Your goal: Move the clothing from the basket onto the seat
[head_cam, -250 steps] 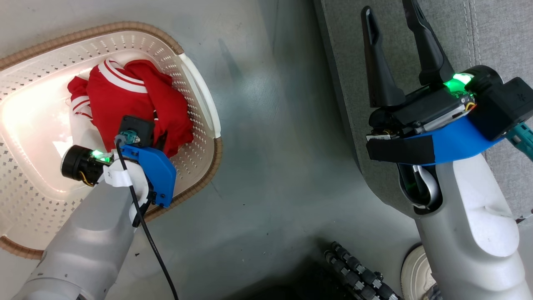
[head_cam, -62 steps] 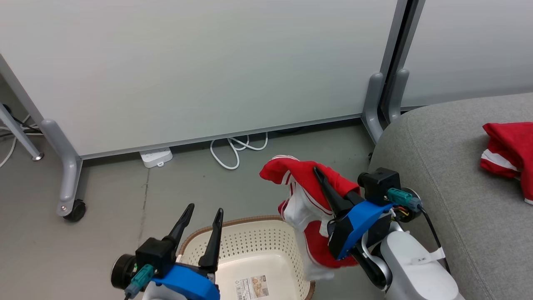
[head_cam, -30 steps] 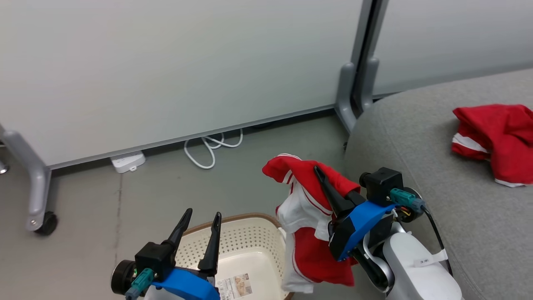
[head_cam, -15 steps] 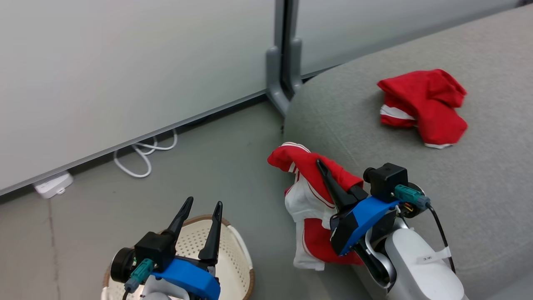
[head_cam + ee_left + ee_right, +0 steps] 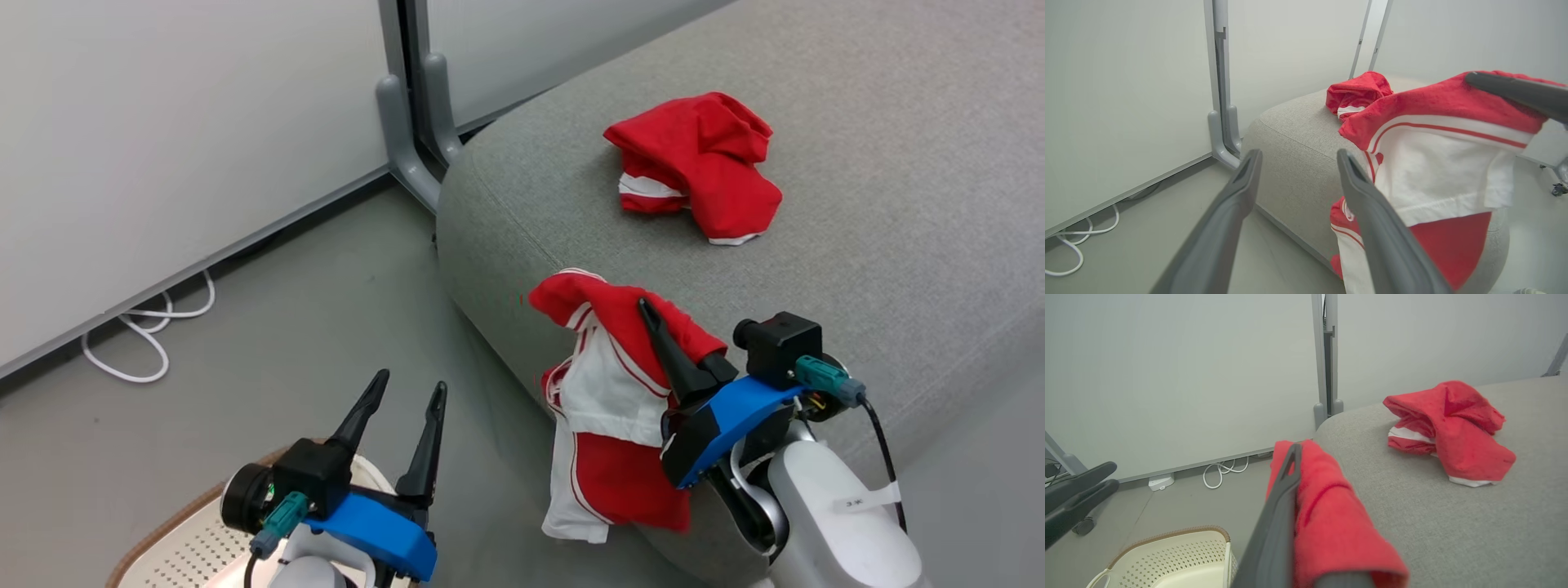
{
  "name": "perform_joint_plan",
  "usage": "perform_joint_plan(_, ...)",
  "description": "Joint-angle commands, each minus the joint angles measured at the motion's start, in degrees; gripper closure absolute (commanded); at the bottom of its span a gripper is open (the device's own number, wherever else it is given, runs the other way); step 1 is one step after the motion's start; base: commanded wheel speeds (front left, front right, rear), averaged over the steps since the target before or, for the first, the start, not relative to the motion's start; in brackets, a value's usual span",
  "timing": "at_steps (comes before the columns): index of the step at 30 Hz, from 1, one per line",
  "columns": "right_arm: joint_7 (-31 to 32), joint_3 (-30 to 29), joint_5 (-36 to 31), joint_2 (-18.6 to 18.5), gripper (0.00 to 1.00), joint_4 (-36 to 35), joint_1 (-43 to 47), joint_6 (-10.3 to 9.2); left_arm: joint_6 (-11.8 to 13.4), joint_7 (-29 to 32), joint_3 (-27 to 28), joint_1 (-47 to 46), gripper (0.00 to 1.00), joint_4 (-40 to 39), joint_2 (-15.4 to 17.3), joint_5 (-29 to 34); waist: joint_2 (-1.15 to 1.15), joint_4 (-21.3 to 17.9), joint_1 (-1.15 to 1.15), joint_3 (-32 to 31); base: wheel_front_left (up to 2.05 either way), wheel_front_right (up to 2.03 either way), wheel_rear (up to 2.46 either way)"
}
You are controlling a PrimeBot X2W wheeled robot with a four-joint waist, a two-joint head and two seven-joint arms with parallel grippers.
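**Head view:** The right end effector [image 5: 649, 314] is clenching a red-and-white garment [image 5: 608, 392], which is hanging from its dark fingers at the near left edge of the grey seat [image 5: 898, 204]. Whether the cloth is touching the upholstery cannot be told. A second red garment [image 5: 702, 163] with white trim is lying crumpled farther back on the seat, well apart from the held one. The left end effector [image 5: 411, 380] is hovering released, fingers spread and empty, near the cream perforated basket [image 5: 175, 545], which is standing on the grey floor [image 5: 286, 327] at the near left. A white cable [image 5: 147, 343] is lying looped by the pale partition wall [image 5: 163, 122].

**Left wrist view:** The left end effector's two fingers are standing apart, pointing toward the seat's rounded corner. To their right the held garment is draping down, white panel over red, from a dark finger of the other arm. The second garment is lying beyond it on the seat.

**Right wrist view:** Red fabric is bunching against the visible finger. The second garment is resting on the seat at the far right, and the basket is sitting on the floor at the near left.
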Motion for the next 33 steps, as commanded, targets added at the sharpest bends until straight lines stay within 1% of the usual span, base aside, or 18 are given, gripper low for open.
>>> perform_joint_plan(1,-0.5,-0.6,-0.1,0.0,1.00,-0.2,0.2,0.03,-0.1,-0.3,-0.3,-1.1,0.00,0.3,0.5,-0.1,0.00,-0.5,0.00,0.7,0.00,0.00,0.00)
perform_joint_plan(10,-0.6,-2.0,-0.7,0.0,1.00,-0.8,1.2,0.03,-0.1,-0.3,-1.8,-2.5,0.00,1.1,1.1,-1.0,0.00,-0.6,0.00,0.9,0.00,0.00,0.00)
perform_joint_plan(19,0.2,-2.4,-0.4,0.0,1.00,-0.7,0.9,0.03,-0.1,-0.3,-0.9,-0.8,0.00,0.9,1.0,-0.8,0.00,-0.3,0.00,0.3,0.00,0.00,0.00)
perform_joint_plan(21,1.1,-3.5,-1.3,0.0,1.00,-0.4,-0.5,0.03,-0.1,-0.3,-0.4,-0.5,0.00,0.4,0.8,-0.5,0.00,-0.2,0.00,0.5,0.00,0.00,0.00)
perform_joint_plan(24,2.8,-6.7,-3.0,-0.3,1.00,-0.6,-4.0,0.03,-0.1,-0.3,-0.1,-0.6,0.00,-0.3,0.8,0.2,0.00,0.3,0.00,1.6,0.00,0.00,0.00)
perform_joint_plan(29,6.0,-13.1,-4.9,-3.8,1.00,-2.8,-12.7,0.02,-0.1,-0.3,-1.0,-2.5,0.00,-1.8,1.9,1.1,0.00,1.8,0.00,5.4,0.00,0.00,0.00)
perform_joint_plan(33,8.7,-18.0,-5.7,-8.2,1.00,-4.7,-20.2,0.03,-0.1,-0.3,-2.1,-4.8,0.00,-3.3,3.6,1.3,0.00,3.4,0.00,9.5,0.00,0.00,0.00)
